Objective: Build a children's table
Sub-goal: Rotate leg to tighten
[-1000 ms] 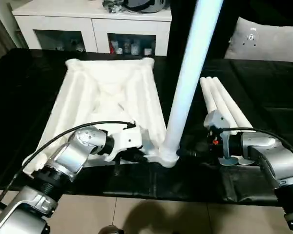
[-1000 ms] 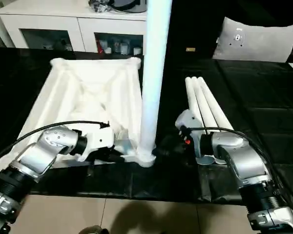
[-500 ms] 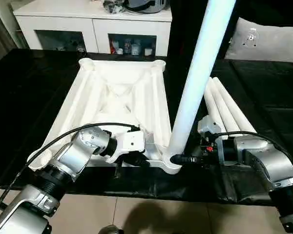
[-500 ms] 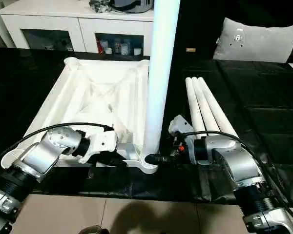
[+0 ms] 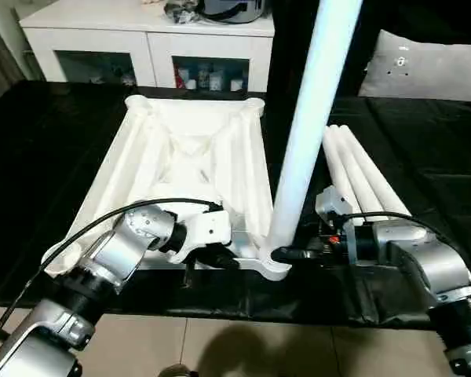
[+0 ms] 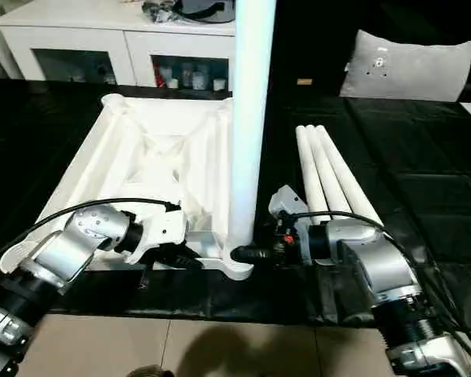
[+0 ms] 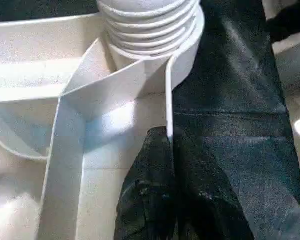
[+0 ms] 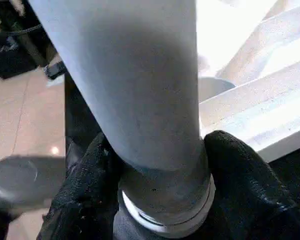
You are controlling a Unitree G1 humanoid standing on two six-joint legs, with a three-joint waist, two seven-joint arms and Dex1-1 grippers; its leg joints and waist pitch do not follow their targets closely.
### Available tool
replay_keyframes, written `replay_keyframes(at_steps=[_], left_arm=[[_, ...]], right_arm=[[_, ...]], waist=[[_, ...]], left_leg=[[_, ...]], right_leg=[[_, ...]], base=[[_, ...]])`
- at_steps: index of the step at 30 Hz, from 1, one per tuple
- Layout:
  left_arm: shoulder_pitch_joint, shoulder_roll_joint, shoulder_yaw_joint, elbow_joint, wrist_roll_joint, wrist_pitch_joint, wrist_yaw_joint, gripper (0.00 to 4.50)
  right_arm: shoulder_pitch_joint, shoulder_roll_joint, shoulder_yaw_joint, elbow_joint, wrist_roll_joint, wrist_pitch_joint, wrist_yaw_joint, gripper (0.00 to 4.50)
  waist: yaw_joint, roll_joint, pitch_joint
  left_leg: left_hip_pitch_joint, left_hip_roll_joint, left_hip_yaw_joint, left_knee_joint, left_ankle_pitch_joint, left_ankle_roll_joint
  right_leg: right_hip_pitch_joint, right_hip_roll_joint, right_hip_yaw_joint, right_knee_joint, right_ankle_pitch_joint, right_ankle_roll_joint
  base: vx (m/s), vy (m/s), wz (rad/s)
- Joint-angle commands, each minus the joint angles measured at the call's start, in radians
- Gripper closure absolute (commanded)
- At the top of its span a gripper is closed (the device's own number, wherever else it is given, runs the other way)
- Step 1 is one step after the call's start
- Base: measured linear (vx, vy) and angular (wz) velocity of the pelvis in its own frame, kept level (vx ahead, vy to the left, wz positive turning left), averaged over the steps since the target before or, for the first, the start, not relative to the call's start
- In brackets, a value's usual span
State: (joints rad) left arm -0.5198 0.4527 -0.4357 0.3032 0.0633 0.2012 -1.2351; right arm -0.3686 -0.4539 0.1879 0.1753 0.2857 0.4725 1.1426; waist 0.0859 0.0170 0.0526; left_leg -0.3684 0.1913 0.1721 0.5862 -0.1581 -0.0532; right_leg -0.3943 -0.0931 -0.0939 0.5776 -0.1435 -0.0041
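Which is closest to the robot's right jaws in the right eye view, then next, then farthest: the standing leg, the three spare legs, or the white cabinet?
1. Standing leg: right between the right gripper jaws.
2. Three spare legs: lying just behind that arm.
3. White cabinet: far back, beyond the table.

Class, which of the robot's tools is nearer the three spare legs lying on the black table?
Right. The right tool, fingers around the upright leg, is just in front of the spare legs. The left tool, pinching the tabletop's edge, is beyond that leg.
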Motion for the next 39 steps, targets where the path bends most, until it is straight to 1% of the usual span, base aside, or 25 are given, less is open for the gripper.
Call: replay_keyframes(at_steps=[1,3,5,6,7,8,9,10,11,12,13,14,15,16,17,18,19,20,21,23,24,27,29,32,39], left_arm=[[0.010,-0.048,-0.001,-0.030,-0.008,0.066,0.064,4.50],[0.012,-0.095,0.039,-0.045,-0.014,0.153,0.156,4.50],[0.006,-0.162,0.081,-0.069,-0.015,0.277,0.264,4.50],[0.006,-0.162,0.081,-0.069,-0.015,0.277,0.264,4.50],[0.001,-0.214,0.104,-0.083,-0.015,0.332,0.330,4.50],[-0.004,-0.246,0.117,-0.083,-0.010,0.355,0.375,4.50],[-0.012,-0.285,0.130,-0.071,0.001,0.370,0.434,4.50],[-0.014,-0.295,0.133,-0.067,0.005,0.374,0.452,4.50],[-0.014,-0.298,0.134,-0.067,0.005,0.375,0.455,4.50],[-0.019,-0.319,0.140,-0.051,0.011,0.373,0.488,4.50],[-0.022,-0.330,0.142,-0.041,0.017,0.366,0.507,4.50],[-0.022,-0.330,0.142,-0.041,0.017,0.366,0.507,4.50],[-0.027,-0.337,0.137,-0.033,0.029,0.357,0.529,4.50],[-0.027,-0.337,0.137,-0.033,0.030,0.357,0.530,4.50],[-0.025,-0.325,0.131,-0.040,0.035,0.348,0.528,4.50],[-0.023,-0.321,0.130,-0.046,0.038,0.349,0.530,4.50],[-0.023,-0.321,0.130,-0.046,0.038,0.349,0.530,4.50],[-0.021,-0.309,0.129,-0.050,0.040,0.340,0.524,4.50],[-0.019,-0.303,0.128,-0.048,0.041,0.335,0.521,4.50],[-0.017,-0.282,0.122,-0.041,0.045,0.313,0.504,4.50],[-0.016,-0.274,0.119,-0.038,0.046,0.302,0.496,4.50],[-0.015,-0.245,0.105,-0.031,0.048,0.259,0.459,4.50],[-0.017,-0.229,0.098,-0.022,0.050,0.237,0.439,4.50],[-0.020,-0.201,0.085,-0.010,0.050,0.200,0.399,4.50],[-0.033,-0.107,0.028,0.036,0.049,0.080,0.244,4.50]], right_arm=[[0.002,0.048,-0.006,0.009,0.018,0.047,-0.088,2.17],[-0.008,0.107,-0.033,0.030,0.012,0.069,-0.184,2.17],[-0.038,0.185,-0.081,0.087,0.003,0.104,-0.322,2.17],[-0.038,0.185,-0.081,0.087,0.003,0.104,-0.322,2.17],[-0.071,0.235,-0.116,0.145,-0.017,0.094,-0.433,2.17],[-0.086,0.258,-0.131,0.172,-0.028,0.080,-0.486,2.17],[-0.102,0.284,-0.145,0.199,-0.041,0.066,-0.547,2.17],[-0.105,0.291,-0.149,0.205,-0.045,0.063,-0.564,2.17],[-0.106,0.292,-0.150,0.206,-0.046,0.063,-0.568,2.17],[-0.112,0.301,-0.151,0.217,-0.064,0.052,-0.599,2.17],[-0.115,0.304,-0.150,0.222,-0.077,0.044,-0.615,2.17],[-0.115,0.304,-0.150,0.222,-0.077,0.044,-0.615,2.17],[-0.116,0.306,-0.145,0.225,-0.093,0.023,-0.623,2.17],[-0.116,0.306,-0.145,0.225,-0.094,0.022,-0.623,2.17],[-0.109,0.301,-0.140,0.215,-0.102,0.002,-0.612,2.17],[-0.107,0.302,-0.144,0.214,-0.099,-0.008,-0.607,2.17],[-0.107,0.302,-0.144,0.214,-0.099,-0.008,-0.607,1.83],[-0.103,0.303,-0.155,0.208,-0.085,-0.006,-0.597,1.52],[-0.099,0.300,-0.158,0.203,-0.079,-0.005,-0.591,1.58],[-0.086,0.283,-0.154,0.179,-0.067,-0.006,-0.563,1.47],[-0.081,0.275,-0.151,0.170,-0.065,-0.008,-0.552,1.10],[-0.061,0.245,-0.147,0.138,-0.057,-0.017,-0.503,1.10],[-0.049,0.220,-0.142,0.122,-0.054,-0.033,-0.458,0.81],[-0.030,0.179,-0.139,0.093,-0.044,-0.042,-0.397,0.65],[-0.013,0.033,-0.127,0.052,-0.019,-0.046,-0.211,0.03]], waist=[[-0.008,-0.001,-0.055],[-0.019,-0.001,-0.050],[-0.045,-0.002,-0.047],[-0.055,-0.002,-0.046],[-0.070,0.005,-0.045],[-0.093,0.020,-0.041],[-0.099,0.032,-0.037],[-0.094,0.042,-0.036],[-0.055,0.036,-0.036],[-0.064,0.006,-0.038],[-0.057,-0.048,-0.042],[-0.060,-0.052,-0.023],[-0.052,-0.049,-0.041],[-0.017,-0.006,-0.056],[-0.036,-0.008,-0.060],[-0.031,0.002,-0.063],[-0.039,0.005,-0.061],[-0.043,0.003,-0.059],[-0.043,-0.002,-0.058],[-0.042,0.000,-0.058],[-0.039,0.003,-0.059],[-0.033,0.001,-0.063],[-0.027,0.003,-0.068],[-0.022,0.003,-0.069],[-0.014,0.003,-0.064]], left_leg=[[0.022,0.035,-0.018,-0.077,-0.452,-0.019],[0.028,0.028,-0.022,-0.071,-0.482,-0.033],[0.030,0.021,-0.031,-0.063,-0.523,-0.041],[0.027,0.021,-0.034,-0.062,-0.538,-0.042],[0.026,0.022,-0.041,-0.062,-0.575,-0.041],[0.028,0.037,-0.053,-0.076,-0.655,-0.043],[0.019,0.056,-0.063,-0.100,-0.729,-0.048],[-0.013,0.086,-0.074,-0.144,-0.808,-0.058],[-0.036,0.086,-0.031,-0.212,-0.914,-0.044],[-0.001,0.073,-0.026,-0.190,-0.857,-0.042],[0.085,-0.020,-0.010,0.004,-0.557,-0.064],[0.117,-0.044,-0.008,0.115,-0.393,-0.035],[-0.020,-0.028,-0.041,0.070,-0.179,0.001],[-0.007,0.012,-0.052,-0.018,-0.174,-0.008],[-0.007,0.015,-0.056,-0.039,-0.217,-0.001],[0.004,0.023,-0.054,-0.045,-0.228,-0.003],[0.002,0.027,-0.053,-0.051,-0.244,0.003],[-0.003,0.025,-0.051,-0.055,-0.272,0.012],[0.002,0.023,-0.048,-0.054,-0.294,0.015],[-0.001,0.019,-0.047,-0.053,-0.292,0.022],[-0.001,0.020,-0.047,-0.054,-0.284,0.024],[-0.006,0.023,-0.045,-0.055,-0.221,0.039],[-0.004,0.026,-0.043,-0.053,-0.168,0.052],[-0.002,0.027,-0.039,-0.051,-0.155,0.062],[0.000,0.027,-0.038,-0.053,-0.194,0.062]], right_leg=[[0.028,-0.060,0.037,-0.091,-0.566,-0.125],[0.022,-0.059,0.024,-0.106,-0.659,-0.087],[0.019,-0.056,-0.003,-0.125,-0.730,-0.042],[0.023,-0.054,-0.012,-0.129,-0.741,-0.028],[0.029,-0.052,-0.029,-0.139,-0.759,-0.001],[0.041,-0.046,-0.054,-0.139,-0.711,-0.001],[0.059,-0.038,-0.061,-0.118,-0.650,-0.009],[0.098,-0.031,-0.045,-0.029,-0.510,-0.039],[0.103,-0.004,-0.004,0.114,-0.197,-0.063],[0.084,-0.012,0.034,0.105,-0.329,-0.052],[-0.037,-0.089,0.029,-0.121,-0.909,-0.003],[-0.092,-0.125,0.024,-0.196,-1.134,0.027],[0.053,-0.158,0.051,-0.121,-1.066,0.038],[0.064,-0.122,0.033,-0.099,-0.812,-0.001],[0.048,-0.066,0.020,-0.067,-0.572,-0.046],[0.045,-0.064,0.023,-0.064,-0.485,-0.079],[0.048,-0.058,0.028,-0.059,-0.379,-0.134],[0.054,-0.057,0.023,-0.063,-0.389,-0.147],[0.050,-0.058,0.023,-0.070,-0.423,-0.144],[0.051,-0.062,0.024,-0.079,-0.466,-0.132],[0.051,-0.063,0.023,-0.079,-0.463,-0.129],[0.057,-0.061,0.025,-0.072,-0.385,-0.140],[0.058,-0.061,0.027,-0.061,-0.286,-0.172],[0.060,-0.060,0.029,-0.055,-0.230,-0.202],[0.062,-0.062,0.028,-0.062,-0.291,-0.192]], base=[[0.000,0.000,0.00],[0.000,0.000,0.00],[-0.026,0.011,-0.07],[-0.052,0.022,-0.13],[0.000,0.000,0.00],[0.000,0.000,0.00],[0.000,0.000,0.00],[-0.095,0.029,-0.13],[-0.058,-0.043,-0.07],[-0.058,-0.043,-0.07],[0.029,-0.089,-0.05],[0.092,-0.029,-0.36],[0.092,-0.029,-0.36],[0.082,0.003,-0.31],[0.000,0.000,0.00],[0.000,0.000,0.00],[0.000,0.000,0.00],[0.000,0.000,0.00],[0.000,0.000,0.00],[0.000,0.000,0.00],[0.000,0.000,0.00],[0.000,0.000,0.00],[0.000,0.000,0.00],[0.000,0.000,0.00],[0.000,0.000,0.00]])
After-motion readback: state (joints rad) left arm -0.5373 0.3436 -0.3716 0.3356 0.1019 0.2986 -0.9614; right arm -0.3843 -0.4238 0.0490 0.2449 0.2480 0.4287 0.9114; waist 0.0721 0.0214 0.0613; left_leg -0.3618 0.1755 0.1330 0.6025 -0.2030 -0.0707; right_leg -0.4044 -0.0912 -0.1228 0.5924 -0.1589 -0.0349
